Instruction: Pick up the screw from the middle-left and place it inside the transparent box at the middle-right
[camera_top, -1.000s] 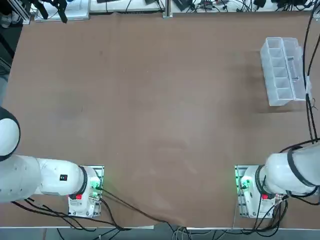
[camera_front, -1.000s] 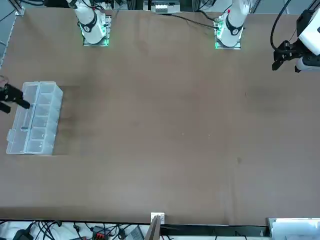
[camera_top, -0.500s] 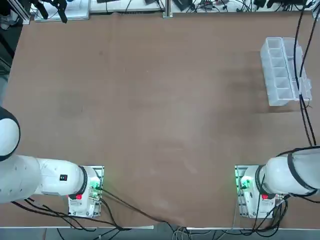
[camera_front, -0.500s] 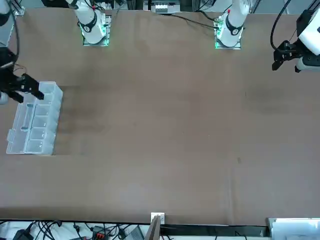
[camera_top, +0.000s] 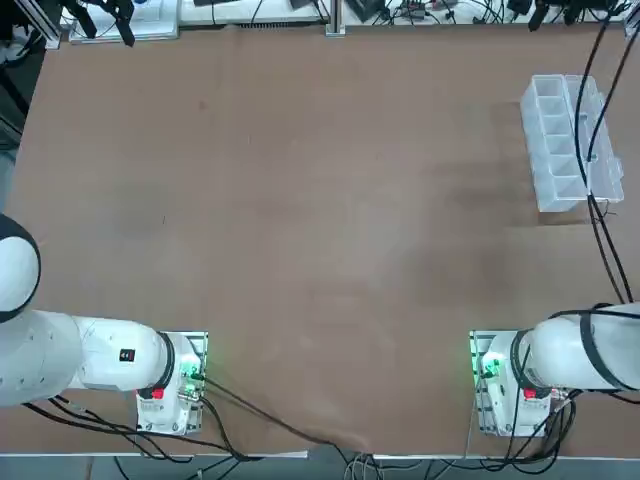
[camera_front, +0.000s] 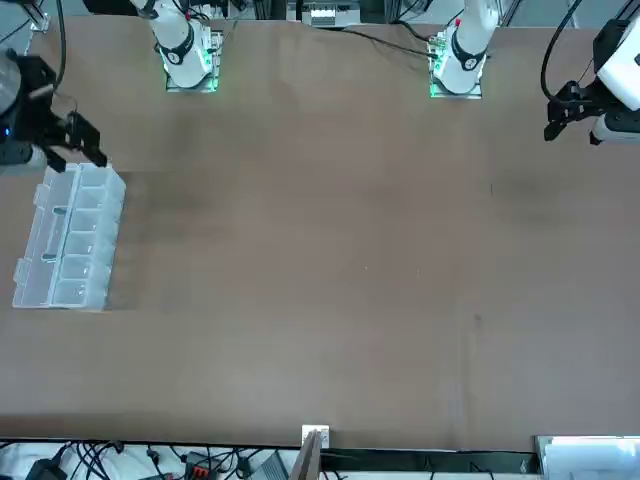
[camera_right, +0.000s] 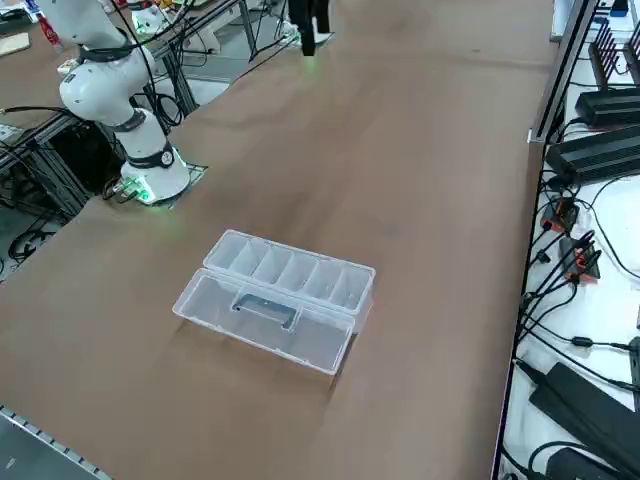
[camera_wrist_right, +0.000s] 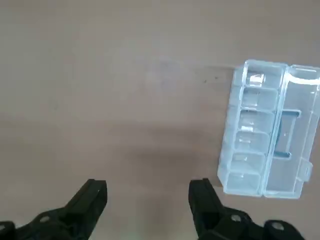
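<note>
1. Screw (camera_top: 164, 218): a short, dark, thin sliver lying on the table (camera_top: 330, 280), well in from its left edge and about midway between near and far edges. Risk: being so slight, it could be missed or confused with the dark specks on the tabletop.
2. Right gripper (camera_wrist_right: 147, 195): fingers spread wide, holding nothing, raised near the box on the table's right side and well apart from the screw. Risk: pads closing slightly too high would pass over the sliver; too low, they would press the tabletop.
3. Transparent box (camera_top: 553, 145): towards the table's far right corner, lid open. Risk: a low sideways sweep by the fingers could nudge this light-looking piece.
4. Cables (camera_top: 590, 150): black, slender, flexible, hanging from the right arm across the overhead view of the box. Risk: slack might catch its rim as the arm travels.
5. Materials: box of clear, glossy rigid plastic, long and rectangular, with a row of small rounded-corner compartments; lid flap (camera_right: 265, 318) flat, with a moulded handle shape. Tabletop brown, smooth, faintly stained. Screw apparently metal, likely to roll or slip if pinched off-centre.
</note>
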